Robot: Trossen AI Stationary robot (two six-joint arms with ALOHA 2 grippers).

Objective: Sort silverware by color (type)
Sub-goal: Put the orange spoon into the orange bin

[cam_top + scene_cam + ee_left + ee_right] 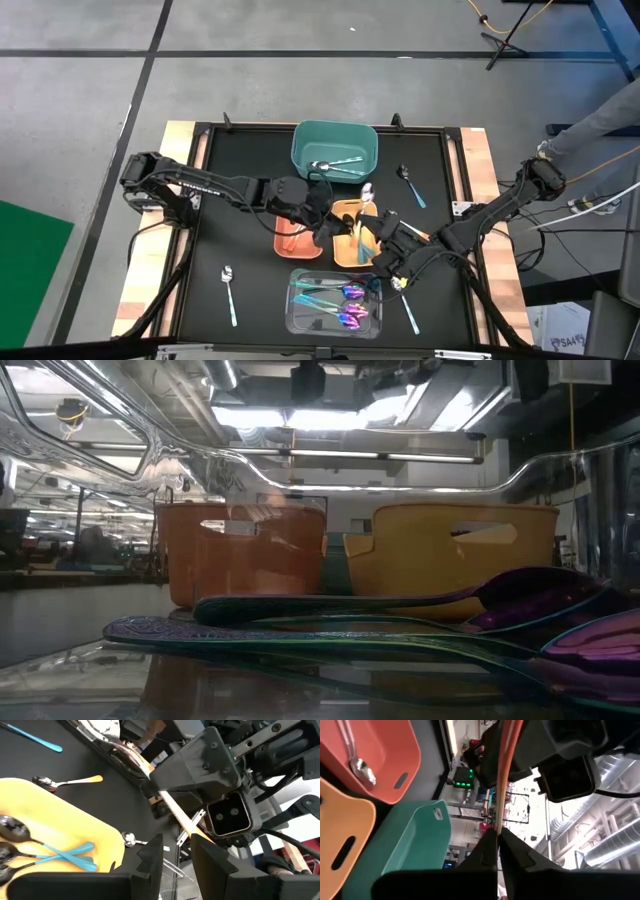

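Observation:
My right gripper (387, 246) (499, 845) hovers over the yellow bin (355, 235), shut on an orange-handled utensil (500, 795). My left gripper (322, 212) (180, 862) faces it from the orange bin's (295, 238) side, open. Its fingers stand just short of the handle's end (197, 831), apart from it. The yellow bin holds teal-handled spoons (70, 854). Silver spoons (335, 165) lie in the teal bin (335, 148). Iridescent utensils (340, 300) (420, 625) lie in the clear bin (300, 315). An orange-handled spoon (70, 781) lies on the mat. My right gripper pinches the thin orange handle (499, 827) between its two fingertips. The handle runs straight on past the fingertips, in line with the fingers, toward the left gripper. The utensil is lifted clear of the table and the bins.
Loose teal-handled spoons lie on the black mat: one right of the teal bin (410, 186), one at the near left (230, 292), one right of the clear bin (408, 308). Both arms crowd the space over the orange and yellow bins. A person's leg (600, 120) shows at far right.

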